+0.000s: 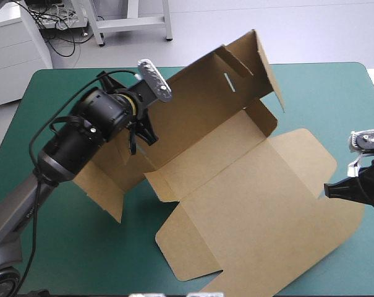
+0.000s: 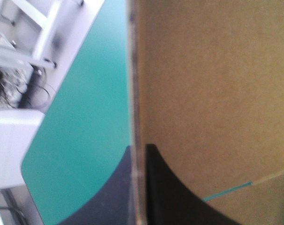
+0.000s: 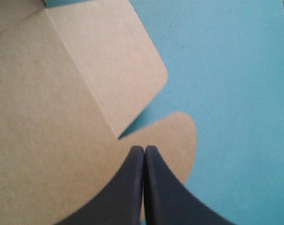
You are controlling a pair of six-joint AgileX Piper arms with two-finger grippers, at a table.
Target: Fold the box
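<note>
High view: we see the box (image 1: 248, 185) mid-table, left wall raised, right half flat, bare teal-green cover (image 1: 323, 93) far right. Left wrist view: our left claw (image 2: 138, 187) pinches that wall's edge. Right wrist view: our right claw (image 3: 144, 152) is closed over the box's rounded right edge, with open cover beyond.

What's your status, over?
Left gripper shut on the box, far panels raised. Right gripper shut at its right flap. Nothing obstructing.

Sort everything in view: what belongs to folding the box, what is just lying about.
Belongs to the job: box; left gripper, clamped on its raised panel; right gripper, at its flat flap.
Not part of it: teal-green cover beneath.
</note>
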